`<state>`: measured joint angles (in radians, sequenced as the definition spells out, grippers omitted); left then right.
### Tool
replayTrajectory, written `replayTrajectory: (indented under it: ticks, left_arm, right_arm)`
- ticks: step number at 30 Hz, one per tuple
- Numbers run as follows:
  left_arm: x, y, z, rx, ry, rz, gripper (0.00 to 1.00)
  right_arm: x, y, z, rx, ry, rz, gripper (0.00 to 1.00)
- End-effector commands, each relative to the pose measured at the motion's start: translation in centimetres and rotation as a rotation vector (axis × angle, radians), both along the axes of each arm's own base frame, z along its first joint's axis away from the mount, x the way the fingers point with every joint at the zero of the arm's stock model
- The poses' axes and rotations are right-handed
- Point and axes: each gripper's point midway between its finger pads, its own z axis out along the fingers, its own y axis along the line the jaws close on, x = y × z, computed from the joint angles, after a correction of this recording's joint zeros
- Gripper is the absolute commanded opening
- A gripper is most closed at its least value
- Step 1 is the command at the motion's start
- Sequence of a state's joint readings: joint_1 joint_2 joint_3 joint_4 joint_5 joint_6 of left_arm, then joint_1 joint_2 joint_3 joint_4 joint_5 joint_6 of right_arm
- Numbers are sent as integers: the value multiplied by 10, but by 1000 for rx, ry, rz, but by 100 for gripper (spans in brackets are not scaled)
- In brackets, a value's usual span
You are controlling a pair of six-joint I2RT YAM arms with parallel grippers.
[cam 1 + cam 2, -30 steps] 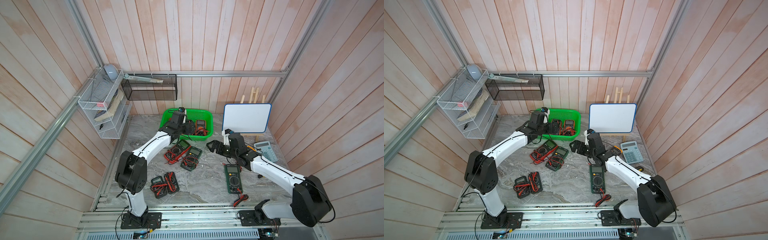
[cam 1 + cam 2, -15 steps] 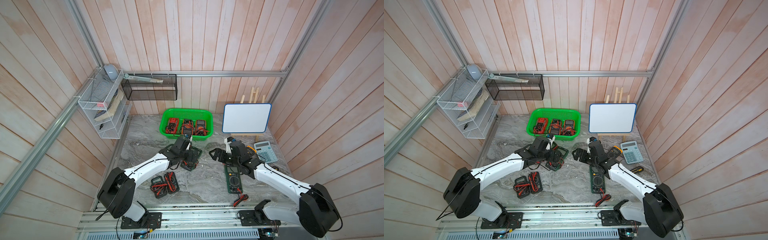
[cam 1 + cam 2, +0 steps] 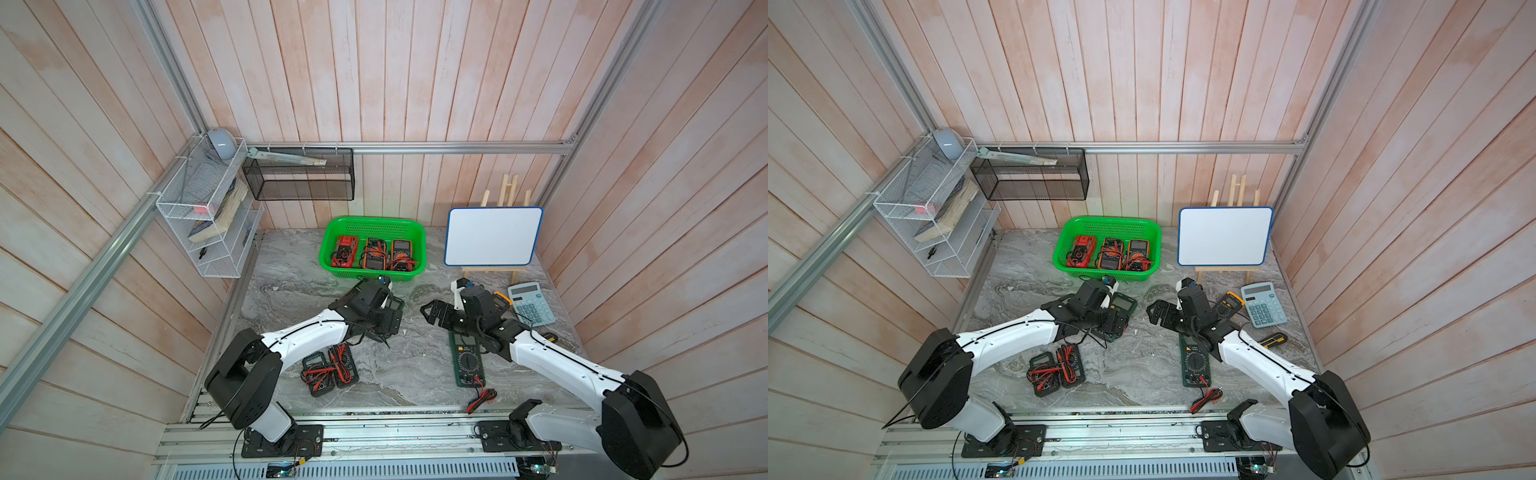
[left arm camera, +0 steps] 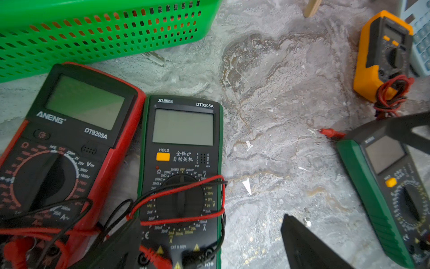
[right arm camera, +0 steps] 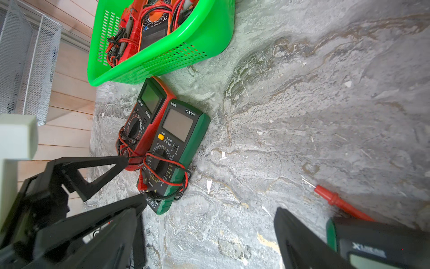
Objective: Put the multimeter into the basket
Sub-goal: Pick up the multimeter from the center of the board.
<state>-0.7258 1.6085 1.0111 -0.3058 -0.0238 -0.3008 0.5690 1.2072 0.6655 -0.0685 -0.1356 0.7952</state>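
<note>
Back from over the basket [image 3: 374,223], the left gripper [image 4: 210,220] now hangs low above the green multimeter [image 4: 183,130]. That meter lies on the table [image 3: 291,270] just in front of the basket, touching a red multimeter [image 4: 76,130]. The left jaws gape wide and grip nothing. The right gripper [image 5: 207,209], farther from the basket, is likewise spread and empty. Three other meters [image 3: 374,254] lie inside the basket.

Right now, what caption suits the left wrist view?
Open left gripper poised at a green multimeter, red one alongside, basket beyond.
</note>
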Motion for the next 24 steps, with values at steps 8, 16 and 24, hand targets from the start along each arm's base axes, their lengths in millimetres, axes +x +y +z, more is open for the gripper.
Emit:
replayTrajectory:
  ticks: [8,16,24]
  left_arm:
    - [39,1,-14,44,-30,51,100]
    - [47,4,-27,59,-23,59,100]
    - [37,-8,-35,35,17,7,100]
  right_arm:
    - [-7,-14,0,-22,7,-60,98]
    - [-8,-16,5,-26,1,-67,98]
    - [-6,-17,8,-39,-9,-74,98]
